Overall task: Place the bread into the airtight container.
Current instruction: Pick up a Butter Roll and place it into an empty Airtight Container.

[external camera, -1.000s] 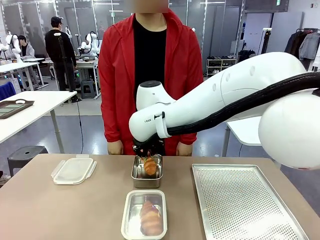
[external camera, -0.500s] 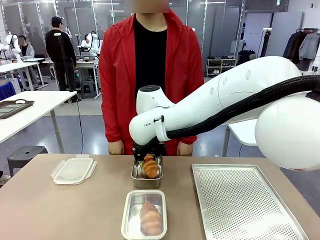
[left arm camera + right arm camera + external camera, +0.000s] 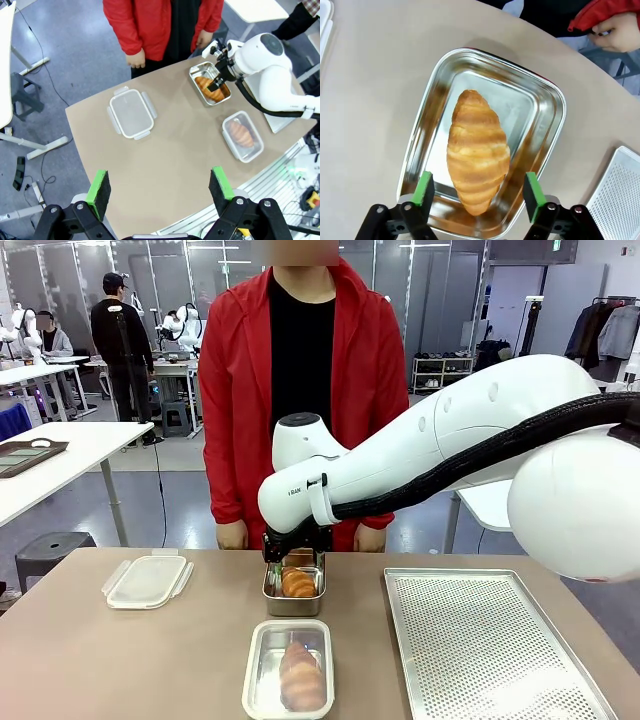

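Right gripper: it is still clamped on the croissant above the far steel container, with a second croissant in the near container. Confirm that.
Not quite. The right gripper is open: in the right wrist view its green pads stand apart from the croissant, which lies loose in the far steel container. The second croissant does sit in the near container.

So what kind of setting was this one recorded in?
Most likely a robotics lab or test hall: other white tables stand behind the person in the red jacket, more people work at a bench farther back, and glass partitions line the room.
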`<state>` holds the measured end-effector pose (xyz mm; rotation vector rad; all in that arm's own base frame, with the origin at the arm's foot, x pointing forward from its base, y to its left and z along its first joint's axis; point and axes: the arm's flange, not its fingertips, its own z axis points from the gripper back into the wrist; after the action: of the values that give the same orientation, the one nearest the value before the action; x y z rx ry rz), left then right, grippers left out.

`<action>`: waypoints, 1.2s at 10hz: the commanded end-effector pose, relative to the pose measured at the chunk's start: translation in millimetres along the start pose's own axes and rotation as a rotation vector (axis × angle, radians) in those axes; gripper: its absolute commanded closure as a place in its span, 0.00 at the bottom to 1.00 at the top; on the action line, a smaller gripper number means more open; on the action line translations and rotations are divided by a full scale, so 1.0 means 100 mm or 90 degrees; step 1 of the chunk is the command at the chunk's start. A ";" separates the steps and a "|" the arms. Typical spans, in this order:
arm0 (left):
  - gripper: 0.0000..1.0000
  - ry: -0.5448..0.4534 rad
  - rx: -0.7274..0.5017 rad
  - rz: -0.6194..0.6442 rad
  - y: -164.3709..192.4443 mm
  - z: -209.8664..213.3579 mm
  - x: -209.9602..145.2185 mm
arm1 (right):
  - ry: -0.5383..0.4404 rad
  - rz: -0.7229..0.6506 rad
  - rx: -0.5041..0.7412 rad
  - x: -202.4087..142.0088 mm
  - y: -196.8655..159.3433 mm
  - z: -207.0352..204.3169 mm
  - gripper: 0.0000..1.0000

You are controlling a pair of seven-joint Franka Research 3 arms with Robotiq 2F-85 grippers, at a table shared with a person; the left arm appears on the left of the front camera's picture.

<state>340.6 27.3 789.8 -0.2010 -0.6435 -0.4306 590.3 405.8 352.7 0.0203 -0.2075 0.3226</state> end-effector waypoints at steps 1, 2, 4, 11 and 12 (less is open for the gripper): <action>0.00 -0.002 -0.003 -0.002 -0.01 0.01 -0.01 | 0.001 0.000 0.000 0.00 0.01 0.01 0.27; 0.00 -0.002 -0.003 -0.002 -0.01 0.01 -0.01 | 0.001 0.000 0.000 0.00 0.01 0.01 0.27; 0.00 -0.002 -0.003 -0.002 -0.01 0.01 -0.01 | 0.001 0.000 0.000 0.00 0.01 0.01 0.27; 0.00 -0.002 -0.003 -0.002 -0.01 0.01 -0.01 | 0.001 0.000 0.000 0.00 0.01 0.01 0.27; 0.00 -0.002 -0.003 -0.002 -0.01 0.01 -0.01 | 0.001 0.000 0.000 0.00 0.01 0.01 0.27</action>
<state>340.6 27.3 789.8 -0.2010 -0.6435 -0.4306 590.2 406.1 353.2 0.0204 -0.2072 0.3231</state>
